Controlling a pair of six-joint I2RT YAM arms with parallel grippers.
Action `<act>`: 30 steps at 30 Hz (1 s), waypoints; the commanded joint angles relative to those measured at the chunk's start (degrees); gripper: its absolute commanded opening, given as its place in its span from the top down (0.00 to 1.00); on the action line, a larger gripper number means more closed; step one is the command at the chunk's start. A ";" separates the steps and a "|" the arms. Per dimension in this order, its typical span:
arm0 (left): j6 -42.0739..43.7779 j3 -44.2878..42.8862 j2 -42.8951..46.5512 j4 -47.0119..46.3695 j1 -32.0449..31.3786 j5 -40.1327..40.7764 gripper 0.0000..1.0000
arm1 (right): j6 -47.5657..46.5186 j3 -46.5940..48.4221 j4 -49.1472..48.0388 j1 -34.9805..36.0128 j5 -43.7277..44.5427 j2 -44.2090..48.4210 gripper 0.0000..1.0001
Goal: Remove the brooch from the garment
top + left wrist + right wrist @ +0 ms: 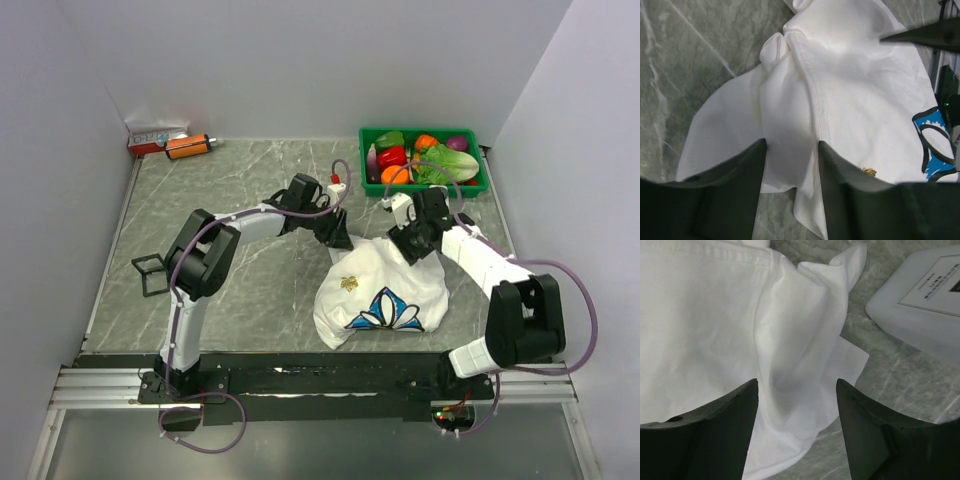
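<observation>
The garment (385,290) lies crumpled mid-table, white with part of its blue and white flower print facing up. The brooch (349,284), tiny and gold, sits on its upper left part. In the left wrist view the brooch (869,171) peeks out beside the right finger (845,190). My left gripper (340,238) is at the garment's far left edge, open, with a cloth fold (790,125) between its jaws (791,145). My right gripper (410,245) is at the far right edge, open over a loose sleeve (800,355), its jaws (797,385) wide apart.
A green basket (478,186) of toy vegetables stands at the back right. An orange-and-red item (170,145) lies at the back left, and a black frame (150,272) at the left. A pale labelled bottle (920,305) is beside the sleeve.
</observation>
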State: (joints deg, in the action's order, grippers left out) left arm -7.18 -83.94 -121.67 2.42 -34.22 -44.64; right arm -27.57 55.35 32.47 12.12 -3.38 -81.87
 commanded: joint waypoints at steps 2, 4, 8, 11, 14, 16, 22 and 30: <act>1.90 0.62 1.34 -0.40 -0.15 -1.24 0.93 | -0.64 4.31 -4.17 1.15 -0.75 -4.53 0.62; 2.78 -0.16 2.57 2.93 0.11 -0.10 0.99 | -0.90 5.81 -3.64 1.85 -1.98 -5.23 0.81; 6.20 -1.31 7.57 12.07 5.10 -1.32 0.99 | -2.31 10.99 -2.67 5.01 -7.68 -3.13 0.97; 9.28 3.33 15.91 15.33 11.42 -1.15 0.99 | -3.45 14.15 -3.29 9.49 -12.60 -0.32 1.00; 12.26 7.30 23.30 21.20 20.02 -1.06 0.99 | -3.89 18.20 -3.73 14.68 -17.27 0.74 1.00; 14.46 7.30 26.29 25.43 24.18 -1.32 0.99 | -4.07 21.01 -5.04 18.19 -19.12 -0.22 1.00; 26.23 10.63 32.97 39.41 34.04 -0.10 0.99 | -2.13 29.09 -8.74 21.89 -19.21 -9.88 1.00; 23.46 18.72 40.44 31.59 35.97 2.64 0.38 | -6.08 29.73 -10.15 22.07 -21.94 -11.39 1.00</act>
State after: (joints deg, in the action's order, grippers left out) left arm 18.72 -65.82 -86.70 42.28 1.67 -42.04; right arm -31.11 84.88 24.95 34.26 -23.75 -95.29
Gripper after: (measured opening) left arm 0.389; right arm 0.008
